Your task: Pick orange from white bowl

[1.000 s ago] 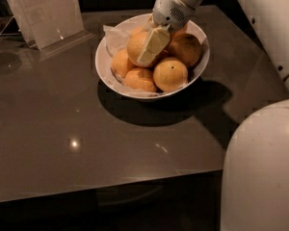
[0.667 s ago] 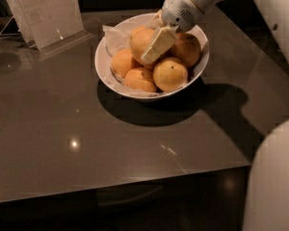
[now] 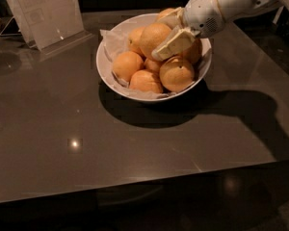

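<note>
The white bowl (image 3: 110, 76) stands on the dark table, lined with crumpled white paper and filled with several oranges. My gripper (image 3: 160, 36) comes in from the upper right and is shut on the large orange (image 3: 151, 36) at the top of the pile. One finger (image 3: 176, 41) lies across the orange's near side, the other (image 3: 169, 18) is behind it. The orange sits slightly above the others. A smaller orange with a dark stem dot (image 3: 177, 74) lies just below the gripper.
A clear acrylic sign stand (image 3: 43, 13) stands at the back left of the grey table (image 3: 86, 143). The table's front edge runs along the bottom. My arm's shadow falls on the table to the right of the bowl.
The gripper and arm have shifted to the right and slightly up, and the gripped orange has moved with them, rising above the other oranges. The bowl has stayed in place.
</note>
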`<state>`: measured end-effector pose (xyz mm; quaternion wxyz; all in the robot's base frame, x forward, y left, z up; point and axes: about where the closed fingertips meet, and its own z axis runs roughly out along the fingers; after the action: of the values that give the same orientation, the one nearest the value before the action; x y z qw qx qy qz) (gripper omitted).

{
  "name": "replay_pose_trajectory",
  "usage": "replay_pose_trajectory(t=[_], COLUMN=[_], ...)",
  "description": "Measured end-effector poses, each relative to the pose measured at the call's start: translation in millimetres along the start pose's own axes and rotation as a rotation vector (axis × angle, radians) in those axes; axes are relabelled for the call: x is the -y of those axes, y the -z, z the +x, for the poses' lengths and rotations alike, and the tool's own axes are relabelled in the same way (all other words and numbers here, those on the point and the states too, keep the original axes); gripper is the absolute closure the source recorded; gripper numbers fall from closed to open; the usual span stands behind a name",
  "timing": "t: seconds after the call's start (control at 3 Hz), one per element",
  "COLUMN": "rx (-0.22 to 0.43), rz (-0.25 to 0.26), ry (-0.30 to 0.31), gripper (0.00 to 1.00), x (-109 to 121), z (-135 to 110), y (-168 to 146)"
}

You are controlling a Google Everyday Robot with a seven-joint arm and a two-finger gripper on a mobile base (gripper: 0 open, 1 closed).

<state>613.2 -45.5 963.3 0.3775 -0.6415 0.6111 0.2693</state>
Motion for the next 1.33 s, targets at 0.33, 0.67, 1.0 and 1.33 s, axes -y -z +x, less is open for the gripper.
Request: replay_pose_trajectory(t=[0.33, 0.67, 1.0, 1.33], rx=[0.082, 0.149, 0.173, 0.164], rz=[0.036, 0.055, 0.063, 0.094], ry=[0.037, 0.097, 0.164, 0.169], gripper=[1.00, 1.00, 1.00, 1.00], x=[-8, -18, -32, -51], z=[-7, -23, -42, -50], y=[21, 40, 52, 64])
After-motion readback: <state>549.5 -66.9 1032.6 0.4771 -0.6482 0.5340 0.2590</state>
